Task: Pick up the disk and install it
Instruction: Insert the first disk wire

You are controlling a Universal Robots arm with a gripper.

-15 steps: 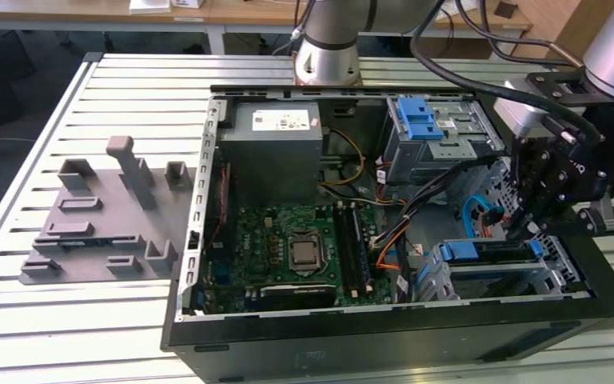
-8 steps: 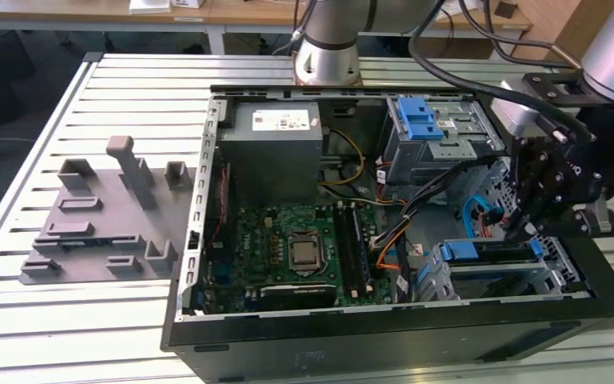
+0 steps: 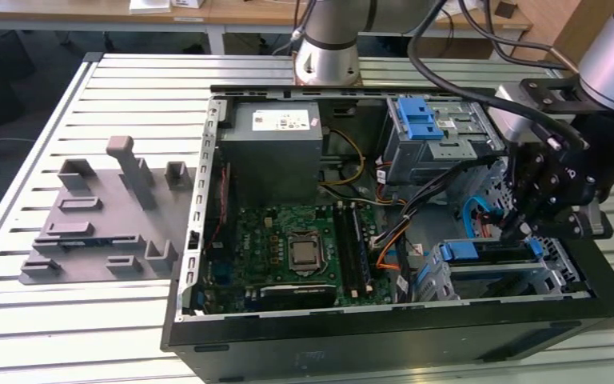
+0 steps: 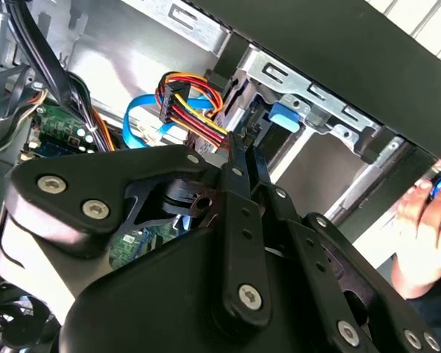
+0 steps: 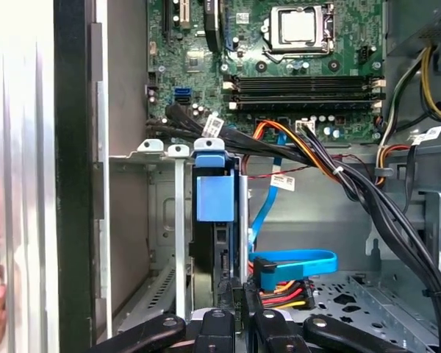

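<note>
The disk (image 3: pixel 485 251) sits in the drive cage at the near corner of the open computer case, on the exterior view's right, its blue bracket showing. In the first wrist view the disk (image 5: pixel 210 198) stands on edge in the cage slot, with its blue tab towards the motherboard. My gripper (image 3: pixel 514 232) hangs just above that cage. Its thin fingers (image 5: pixel 226 312) are shut together at the disk's near end, beside the red and yellow power plug (image 5: pixel 283 294). In the second wrist view the gripper (image 4: pixel 239 151) points at the blue tab (image 4: pixel 287 118).
A grey plastic stand (image 3: pixel 105 224) lies on the slatted table on the exterior view's left. Inside the case are a grey power supply (image 3: pixel 275 152), a motherboard (image 3: pixel 297 248), an upper drive cage (image 3: pixel 435 132) and loose cables (image 5: pixel 353 184). A person's hand (image 4: pixel 426 220) rests by the case wall.
</note>
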